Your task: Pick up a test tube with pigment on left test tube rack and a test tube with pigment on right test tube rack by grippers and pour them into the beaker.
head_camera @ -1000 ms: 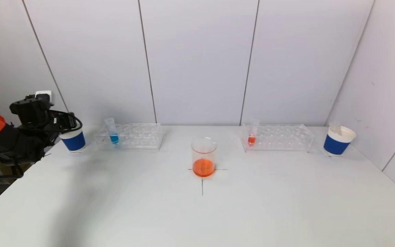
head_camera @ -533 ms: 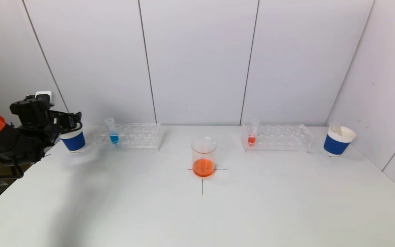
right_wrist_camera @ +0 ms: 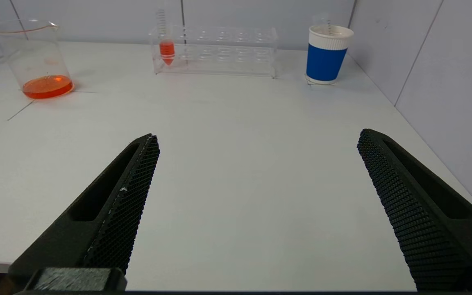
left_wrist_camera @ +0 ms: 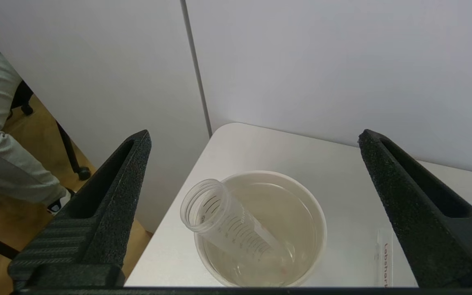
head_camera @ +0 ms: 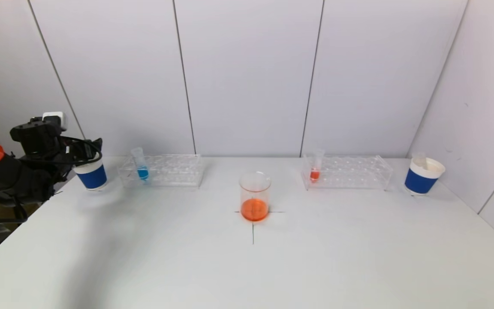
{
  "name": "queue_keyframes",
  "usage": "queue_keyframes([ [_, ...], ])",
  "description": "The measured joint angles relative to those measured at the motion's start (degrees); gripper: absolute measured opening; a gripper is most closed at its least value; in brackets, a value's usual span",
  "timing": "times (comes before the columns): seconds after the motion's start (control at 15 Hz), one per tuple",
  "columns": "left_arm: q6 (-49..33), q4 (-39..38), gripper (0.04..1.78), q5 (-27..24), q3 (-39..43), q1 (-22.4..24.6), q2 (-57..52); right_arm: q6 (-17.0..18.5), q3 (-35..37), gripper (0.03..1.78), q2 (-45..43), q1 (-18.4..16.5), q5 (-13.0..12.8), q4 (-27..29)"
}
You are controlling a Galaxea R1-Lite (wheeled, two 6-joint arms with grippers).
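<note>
1. Black left gripper [left_wrist_camera: 252, 139] hangs with jaws wide apart above the left blue cup [head_camera: 91, 174], where an empty tube [left_wrist_camera: 228, 223] leans.
2. Right gripper [right_wrist_camera: 256, 143] is wide too, holding nothing, high over the table [head_camera: 358, 257].
3. Beaker [head_camera: 254, 196] holds orange liquid at the centre, between the blue-pigment tube [head_camera: 140, 164] in the left rack [head_camera: 174, 171] and the orange-pigment tube [head_camera: 316, 165] in the right rack [head_camera: 354, 172].

The table [head_camera: 165, 257] is smooth, matt white, and the wall panels [head_camera: 247, 77] behind it look equally matt. The beaker [head_camera: 254, 189], both racks [head_camera: 174, 169] [head_camera: 354, 171] and the empty tube [left_wrist_camera: 228, 223] are clear and glossy, the tube lying in a paper cup [left_wrist_camera: 314, 213]. Each claw's [left_wrist_camera: 252, 172] [right_wrist_camera: 256, 172] black fingers [left_wrist_camera: 121, 184] [right_wrist_camera: 131, 184] have rough, grainy pads.
</note>
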Motion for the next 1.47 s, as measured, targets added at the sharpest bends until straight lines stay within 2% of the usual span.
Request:
queue_keyframes([
  [0.33,0.00,0.26,1.76,-1.41,3.45,-1.62,-4.90,0.00,0.00,1.76,0.00,0.00,-0.01,0.00],
  [0.67,-0.02,0.32,1.76,-1.50,11.50,-5.35,-14.80,0.00,0.00,1.76,0.00,-0.01,0.00,0.00],
  [1.13,0.05,0.26,1.76,-1.61,30.84,-8.96,-36.24,0.00,0.00,1.76,0.00,-0.01,0.00,0.00],
  [1.47,-0.06,2.71,1.76,-4.57,43.25,-9.89,-51.59,0.00,0.00,1.76,0.00,-0.01,0.02,0.01],
])
